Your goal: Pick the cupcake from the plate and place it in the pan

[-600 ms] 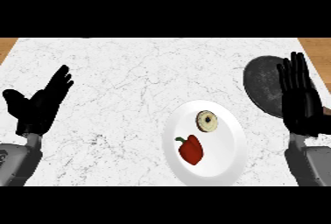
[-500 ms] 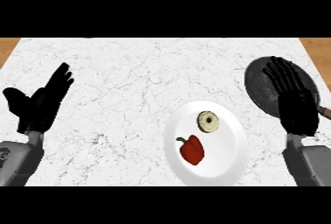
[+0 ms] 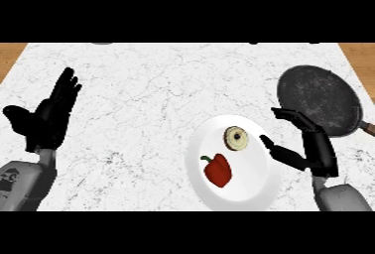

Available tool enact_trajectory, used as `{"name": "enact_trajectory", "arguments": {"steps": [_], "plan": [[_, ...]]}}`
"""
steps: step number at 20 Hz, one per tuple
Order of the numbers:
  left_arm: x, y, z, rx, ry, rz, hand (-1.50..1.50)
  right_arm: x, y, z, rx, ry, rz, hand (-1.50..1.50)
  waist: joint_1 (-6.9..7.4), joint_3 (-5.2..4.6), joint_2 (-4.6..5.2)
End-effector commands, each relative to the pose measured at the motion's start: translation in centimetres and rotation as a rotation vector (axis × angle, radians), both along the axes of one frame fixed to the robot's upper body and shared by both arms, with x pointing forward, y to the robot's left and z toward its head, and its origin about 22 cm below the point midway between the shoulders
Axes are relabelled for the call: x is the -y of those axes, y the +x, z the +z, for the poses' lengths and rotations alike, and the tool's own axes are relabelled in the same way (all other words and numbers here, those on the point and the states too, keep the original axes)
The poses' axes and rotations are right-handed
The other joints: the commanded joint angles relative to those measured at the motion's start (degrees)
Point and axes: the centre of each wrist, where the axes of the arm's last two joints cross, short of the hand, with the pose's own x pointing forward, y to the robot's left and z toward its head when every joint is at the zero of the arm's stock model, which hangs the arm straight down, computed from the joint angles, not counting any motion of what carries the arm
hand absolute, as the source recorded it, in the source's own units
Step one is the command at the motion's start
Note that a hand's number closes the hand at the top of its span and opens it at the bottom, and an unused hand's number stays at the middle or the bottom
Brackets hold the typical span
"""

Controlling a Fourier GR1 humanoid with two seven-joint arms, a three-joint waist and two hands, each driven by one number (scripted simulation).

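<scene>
Right hand [image 3: 311, 149]: shifted since the earlier frames, when it was raised flat in front of the pan; it is now lowered and turned toward the plate, fingers and thumb spread apart in a wide open reach, nothing held. The thumb is seen at the plate's right rim, just beside the cupcake; contact with the cupcake is not shown. The approach to the pick is judged to be under way, the grasp not yet made.

Counter [image 3: 147, 99]: white marbled top, unchanged.

Pan [image 3: 320, 99]: dark, round, at the upper right, its handle pointed right. More of it is uncovered now that the hand has dropped. Nothing is seen inside it.

Plate [image 3: 219, 198]: white, near the middle right, position unchanged.

Left hand [image 3: 47, 116]: kept open and upright at the left edge, at rest, unchanged.

Red pepper [image 3: 218, 170]: laid on the plate's lower half, unmoved.

Cupcake [image 3: 236, 137]: found on the plate's upper part, apart from the pepper, unmoved. Transfer to the pan is judged wholly outstanding.
</scene>
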Motion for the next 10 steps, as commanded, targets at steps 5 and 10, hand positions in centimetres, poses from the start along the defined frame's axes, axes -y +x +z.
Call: {"name": "enact_trajectory", "arguments": {"steps": [5, 10], "plan": [[0.7, -1.1, -0.8, 0.006, -0.017, 0.021, 0.0, 5.1, -6.0, 5.3, 0.08, -0.318, -0.065, -1.5, -1.2, -0.1, -0.31], [0.0, -0.7, 0.5, 0.017, -0.006, 0.029, 0.0, 5.8, -6.0, 12.2, -0.054, -0.573, 0.026, -1.5, -1.1, -0.29, -0.4]]}}
